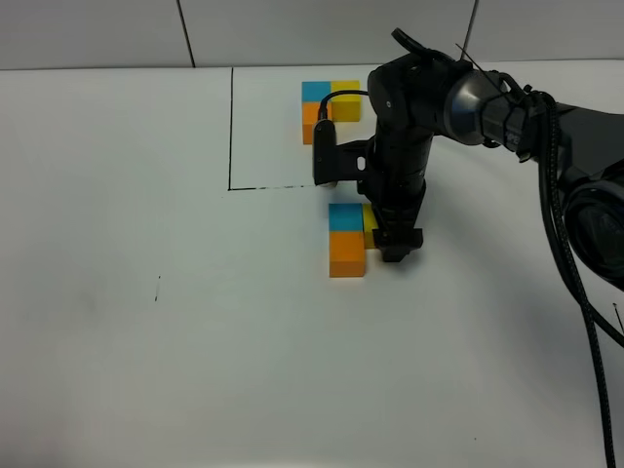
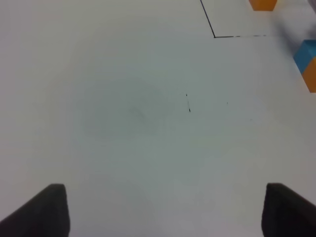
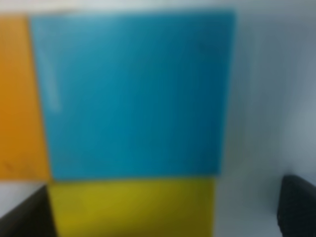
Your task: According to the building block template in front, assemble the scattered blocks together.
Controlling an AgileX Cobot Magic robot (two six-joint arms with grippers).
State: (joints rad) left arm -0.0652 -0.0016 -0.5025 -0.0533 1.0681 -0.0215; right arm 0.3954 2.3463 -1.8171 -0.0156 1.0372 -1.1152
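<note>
1. A plain white surface (image 1: 146, 370) fills the scene.
2. The right jaws (image 1: 394, 244) stand parted low over the yellow block (image 3: 133, 207), gripping nothing — it lies directly between them.
3. Touching it: the blue block (image 1: 345, 216), then the orange block (image 1: 346, 253).
4. The template (image 1: 330, 105) sits beyond, inside the black frame.
5. The left jaws (image 2: 163, 212) hang open, empty — well apart; the right arm is nearer.

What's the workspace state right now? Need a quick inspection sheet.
Surface: white table, small dark marks, drawn black frame line.
Job's things: template inside the frame; blue block, orange block and yellow block grouped together below the frame.
Clutter: nothing seen.
Grippers: right gripper open, straddling the yellow block; left gripper open, empty, over bare table.
Cables: black bundle along the right arm.
Surroundings: tiled wall behind.
</note>
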